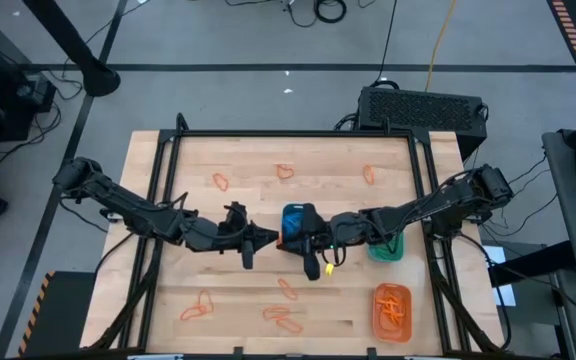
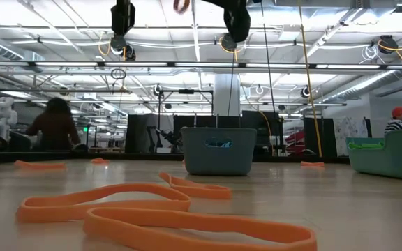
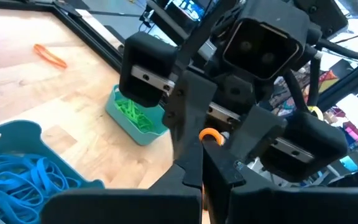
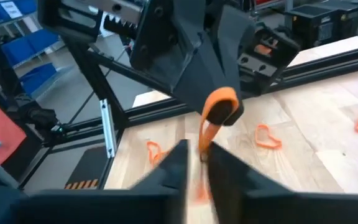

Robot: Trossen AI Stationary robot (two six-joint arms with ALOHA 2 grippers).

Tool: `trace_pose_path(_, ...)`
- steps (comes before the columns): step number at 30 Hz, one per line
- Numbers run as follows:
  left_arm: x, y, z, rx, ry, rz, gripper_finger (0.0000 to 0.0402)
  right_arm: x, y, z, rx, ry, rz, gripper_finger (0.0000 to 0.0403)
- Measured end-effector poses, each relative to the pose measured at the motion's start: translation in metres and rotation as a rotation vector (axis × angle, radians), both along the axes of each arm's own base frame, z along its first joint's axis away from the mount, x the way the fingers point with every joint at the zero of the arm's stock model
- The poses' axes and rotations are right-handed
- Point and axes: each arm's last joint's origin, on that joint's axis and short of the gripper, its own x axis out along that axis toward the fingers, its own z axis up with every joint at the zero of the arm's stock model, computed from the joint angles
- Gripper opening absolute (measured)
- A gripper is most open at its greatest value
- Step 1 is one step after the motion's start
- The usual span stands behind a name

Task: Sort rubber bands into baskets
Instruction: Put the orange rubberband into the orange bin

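My two grippers meet tip to tip in mid-air over the blue basket (image 1: 298, 222) at the table's middle. Between them hangs one orange rubber band (image 4: 218, 107). My left gripper (image 1: 273, 238) is shut on it, and my right gripper (image 4: 201, 152) faces it with its fingers closed in on the band's hanging part. The blue basket (image 3: 17, 171) holds blue bands. At the right, the teal-green basket (image 1: 386, 248) holds green bands and the orange basket (image 1: 392, 310) orange ones. Both stand on their bases on the wood. My left gripper pinches the orange band's upper bend (image 4: 222, 102) between its two fingertips, coming about level from the table's left. The rest of the band hangs down below the tips, clear of the table. My right gripper has its two fingers on either side of the band's hanging part (image 4: 202, 138), coming about level from the table's right, opposite the other gripper. The fingers hide how far back the band reaches.
Loose orange bands lie along the far side (image 1: 221, 181) (image 1: 285, 171) (image 1: 369, 174) and near the front edge (image 1: 197, 308) (image 1: 286, 318). A black frame rail (image 1: 298, 133) borders the table top.
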Motion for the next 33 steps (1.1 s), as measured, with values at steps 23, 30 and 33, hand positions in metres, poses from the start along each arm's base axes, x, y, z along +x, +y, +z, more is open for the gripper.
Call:
trace_pose_path(23, -0.017, -0.008, -0.039, 0.014, 0.465, -0.473, 0.0138, -0.042, 0.009, 0.002, 0.130, 0.354, 0.113, 0.0000)
trace_pose_path(30, -0.035, 0.014, -0.056, -0.001, 0.775, -0.368, 0.0138, -0.088, 0.042, -0.015, 0.261, 0.793, 0.228, 0.0000)
trace_pose_path(33, -0.039, 0.030, -0.060, -0.002, 0.856, -0.295, 0.0138, -0.106, 0.058, -0.021, 0.297, 0.942, 0.237, 0.0000)
